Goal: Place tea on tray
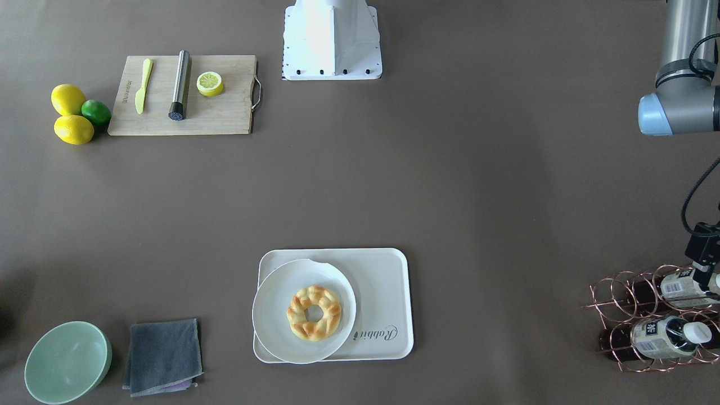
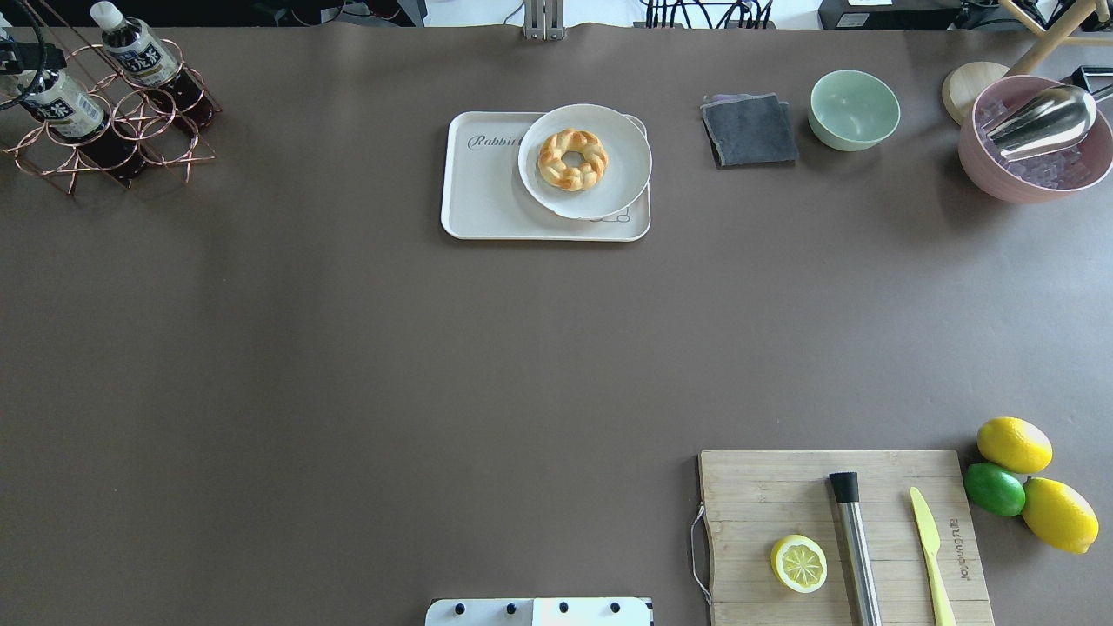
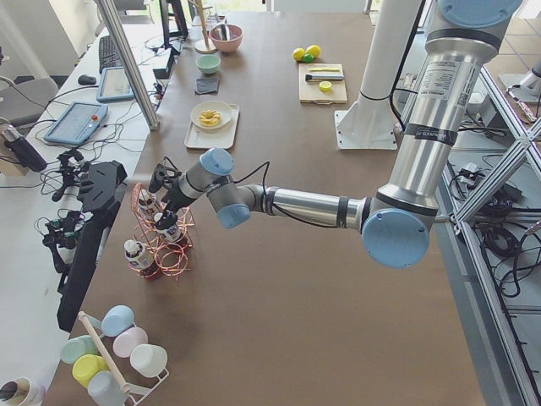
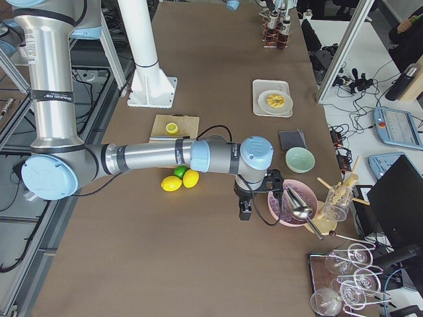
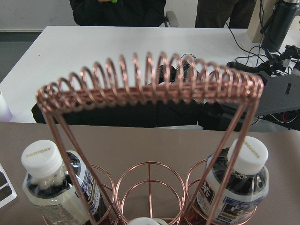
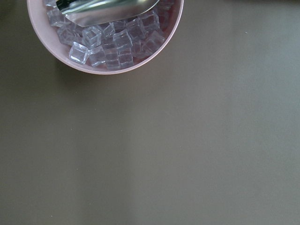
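Three tea bottles [image 1: 678, 288] [image 1: 655, 337] with white caps stand in a copper wire rack [image 1: 619, 304] at the table's far left corner. In the overhead view they are the tea bottles [image 2: 65, 109] [image 2: 139, 52]. My left gripper [image 1: 703, 270] sits at the cap end of one bottle; its fingers are open. The left wrist view looks through the rack [image 5: 150, 89] at three capped bottles [image 5: 51, 187] [image 5: 239, 183]. The cream tray [image 1: 382, 281] [image 2: 478, 191] lies mid-table on the far side. My right gripper [image 4: 245, 210] hangs beside the pink bowl; it is open.
A round white plate [image 1: 275, 326] with a braided pastry ring [image 1: 314, 312] covers half the tray. A pink bowl of ice with a metal scoop [image 2: 1035, 139], a green bowl [image 2: 854, 109] and a grey cloth [image 2: 749, 130] lie to its right. Cutting board [image 2: 783, 496], lemons and lime sit near the robot.
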Motion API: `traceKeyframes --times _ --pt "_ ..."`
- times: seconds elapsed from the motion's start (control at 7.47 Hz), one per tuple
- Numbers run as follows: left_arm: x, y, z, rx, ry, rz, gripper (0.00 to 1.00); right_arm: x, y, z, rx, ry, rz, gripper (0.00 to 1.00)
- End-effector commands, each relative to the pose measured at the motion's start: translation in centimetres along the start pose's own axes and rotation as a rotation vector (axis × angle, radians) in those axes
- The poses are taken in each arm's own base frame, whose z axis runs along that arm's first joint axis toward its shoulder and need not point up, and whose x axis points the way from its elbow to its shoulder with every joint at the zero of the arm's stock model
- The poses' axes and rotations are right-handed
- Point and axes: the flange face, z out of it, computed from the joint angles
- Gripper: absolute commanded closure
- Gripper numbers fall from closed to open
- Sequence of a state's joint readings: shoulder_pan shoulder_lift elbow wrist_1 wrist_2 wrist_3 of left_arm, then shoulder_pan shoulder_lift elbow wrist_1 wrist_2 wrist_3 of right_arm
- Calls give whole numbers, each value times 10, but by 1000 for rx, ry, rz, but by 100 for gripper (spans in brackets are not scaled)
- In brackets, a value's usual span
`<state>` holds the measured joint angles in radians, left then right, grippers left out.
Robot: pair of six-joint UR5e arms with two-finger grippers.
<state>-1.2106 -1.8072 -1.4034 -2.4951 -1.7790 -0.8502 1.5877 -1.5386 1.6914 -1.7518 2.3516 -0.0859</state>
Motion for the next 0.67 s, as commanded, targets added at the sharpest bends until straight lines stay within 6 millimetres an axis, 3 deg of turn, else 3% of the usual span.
traceKeyframes --times 0.0,0.4,0.54 --pt "-5 5 0 2 7 19 7 0 0 0 -1 0 1 0" --pt "-8 5 -1 -9 10 16 27 -1 0 -1 1 0 -1 0" --pt "-10 4 -2 -18 19 14 28 -1 0 -1 1 0 -1 0"
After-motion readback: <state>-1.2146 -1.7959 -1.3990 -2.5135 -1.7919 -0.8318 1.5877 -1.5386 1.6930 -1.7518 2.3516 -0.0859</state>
